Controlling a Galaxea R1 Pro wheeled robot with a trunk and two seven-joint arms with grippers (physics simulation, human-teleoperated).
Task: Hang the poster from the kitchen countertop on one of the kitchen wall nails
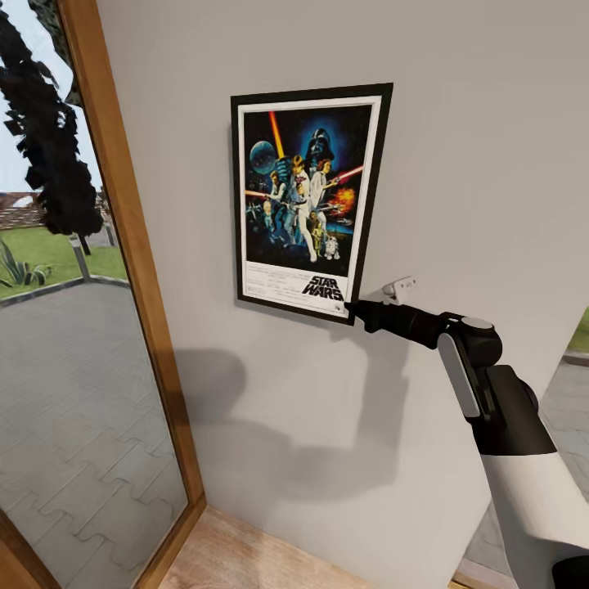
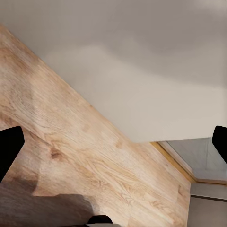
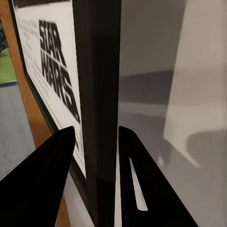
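Note:
The Star Wars poster (image 1: 304,200) stands upright and flat against the grey wall, in its thin black frame with a white inner border. My right gripper (image 1: 353,308) is shut on its lower right corner. In the right wrist view the black frame edge (image 3: 97,85) runs between the two fingers (image 3: 52,170), with the "STAR WARS" logo beside it. A small white wall nail bracket (image 1: 398,286) sticks out just right of that corner, apart from the poster. My left gripper (image 2: 116,139) is open over wooden floor. The kitchen countertop is out of view.
A tall window with a wooden frame (image 1: 123,245) fills the left side and reaches the floor. Light wood flooring (image 1: 245,556) runs along the wall base. A second glazed opening (image 1: 573,393) shows at the far right behind my right arm.

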